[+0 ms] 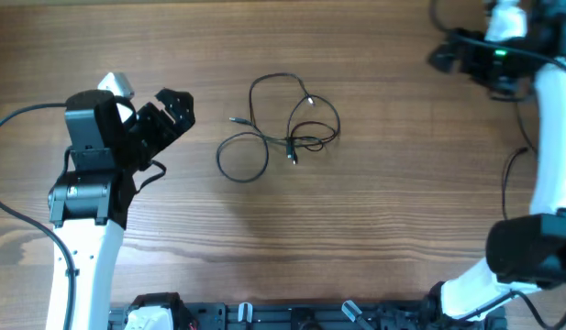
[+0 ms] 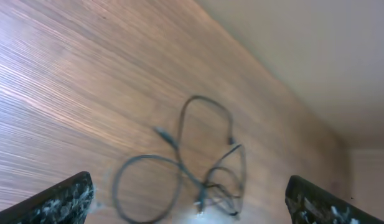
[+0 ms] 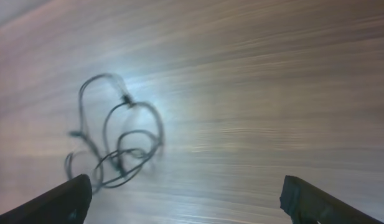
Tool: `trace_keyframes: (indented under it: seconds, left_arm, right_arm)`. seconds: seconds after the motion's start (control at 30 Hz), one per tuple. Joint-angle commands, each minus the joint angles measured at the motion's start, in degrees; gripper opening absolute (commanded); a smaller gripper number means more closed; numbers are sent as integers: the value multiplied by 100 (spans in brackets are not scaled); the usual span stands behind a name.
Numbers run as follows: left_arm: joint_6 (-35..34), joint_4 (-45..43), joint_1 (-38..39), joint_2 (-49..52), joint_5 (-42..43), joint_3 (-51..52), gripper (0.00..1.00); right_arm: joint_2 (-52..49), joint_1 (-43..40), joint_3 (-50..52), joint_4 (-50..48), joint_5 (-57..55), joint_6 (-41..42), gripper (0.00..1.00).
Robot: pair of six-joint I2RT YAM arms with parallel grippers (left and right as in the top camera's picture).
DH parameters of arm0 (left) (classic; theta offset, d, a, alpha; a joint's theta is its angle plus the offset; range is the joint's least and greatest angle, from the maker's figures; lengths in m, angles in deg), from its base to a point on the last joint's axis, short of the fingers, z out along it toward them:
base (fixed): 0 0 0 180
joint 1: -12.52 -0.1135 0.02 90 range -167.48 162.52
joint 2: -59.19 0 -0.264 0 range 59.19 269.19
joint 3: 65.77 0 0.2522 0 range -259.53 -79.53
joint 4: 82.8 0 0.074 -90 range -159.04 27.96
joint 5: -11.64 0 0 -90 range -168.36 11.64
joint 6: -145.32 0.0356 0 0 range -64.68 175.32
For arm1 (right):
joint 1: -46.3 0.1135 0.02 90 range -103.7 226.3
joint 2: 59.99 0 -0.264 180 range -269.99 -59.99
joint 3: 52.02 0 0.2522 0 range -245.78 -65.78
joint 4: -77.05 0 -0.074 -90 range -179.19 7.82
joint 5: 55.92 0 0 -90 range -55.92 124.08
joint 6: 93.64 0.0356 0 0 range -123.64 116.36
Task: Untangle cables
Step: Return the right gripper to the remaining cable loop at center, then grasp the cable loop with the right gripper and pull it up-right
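The cables [image 1: 283, 128] are thin black wires lying in loose tangled loops at the middle of the wooden table, with small plugs at their ends. They also show in the left wrist view [image 2: 198, 168] and the right wrist view [image 3: 114, 149]. My left gripper [image 1: 168, 112] is open and empty, left of the cables and apart from them; its fingertips show in the left wrist view [image 2: 192, 205]. My right gripper [image 1: 448, 50] is at the far right back of the table, well away from the cables. In the right wrist view [image 3: 188, 202] its fingers are wide open and empty.
The wooden table [image 1: 402, 202] spans the whole view. Thick black arm cables [image 1: 16, 211] hang by the left arm base. The right arm's white links [image 1: 549, 137] stand along the right edge. A black rail [image 1: 292, 316] runs along the front edge.
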Motion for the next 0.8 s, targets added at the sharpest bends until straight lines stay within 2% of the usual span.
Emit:
trace_keyframes:
  seconds: [0.0,0.07,0.17,0.3,0.57,0.63,0.77]
  left_arm:
    - [1185,251,-11,-4,-249,-48,100]
    - [1556,643,-11,-4,-251,-46,100]
    - [1919,1014,-11,48,-251,-46,100]
    - [2004,1279,-11,157,-254,-46,100]
    - [2004,1294,-11,273,-251,-46,100]
    - [2004,1296,-11,273,-254,-46,100]
    - [2004,1296,-11,273,-251,-46,100]
  right_arm:
    - [-367,675,-35,-87,70,881,100]
    - [-638,1134,-35,-151,70,1484,100]
    - [-1051,1637,-35,-286,72,1934,100]
    - [-1622,2229,-35,-413,138,2293,99]
    - [-2135,3128,24,-573,-291,3405,84]
    - [-2135,3224,111,-603,-424,3633,84]
    - [-2135,3261,417,-584,-765,3991,74]
